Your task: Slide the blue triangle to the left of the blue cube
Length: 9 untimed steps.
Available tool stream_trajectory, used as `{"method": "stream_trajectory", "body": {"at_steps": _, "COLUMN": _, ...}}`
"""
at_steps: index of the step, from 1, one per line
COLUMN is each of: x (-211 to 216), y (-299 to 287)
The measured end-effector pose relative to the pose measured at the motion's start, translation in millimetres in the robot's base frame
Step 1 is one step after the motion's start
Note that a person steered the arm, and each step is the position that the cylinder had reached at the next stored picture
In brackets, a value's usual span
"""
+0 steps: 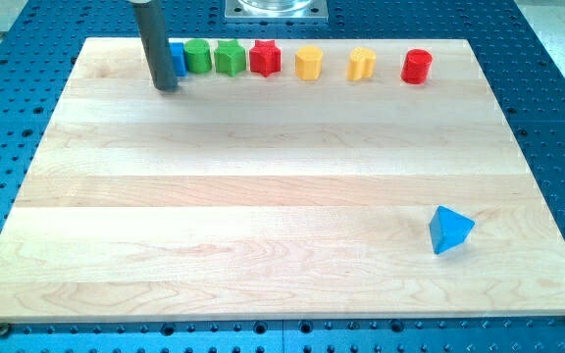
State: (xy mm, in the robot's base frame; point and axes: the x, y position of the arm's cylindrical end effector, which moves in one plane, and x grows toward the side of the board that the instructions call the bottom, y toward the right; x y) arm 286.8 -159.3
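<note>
The blue triangle lies on the wooden board near the view's bottom right. The blue cube sits at the view's top left, first in a row of blocks, and my rod hides most of it. My tip rests on the board just in front of and slightly left of the blue cube, far from the blue triangle.
A row along the view's top runs rightward from the blue cube: a green cylinder, a green star-like block, a red star-like block, a yellow hexagon-like block, a yellow block, a red cylinder.
</note>
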Motion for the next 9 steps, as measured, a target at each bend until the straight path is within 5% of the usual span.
{"method": "stream_trajectory", "body": {"at_steps": 3, "x": 13, "y": 26}}
{"method": "stream_trajectory", "body": {"at_steps": 7, "x": 266, "y": 445}}
{"method": "stream_trajectory", "body": {"at_steps": 9, "x": 279, "y": 365}}
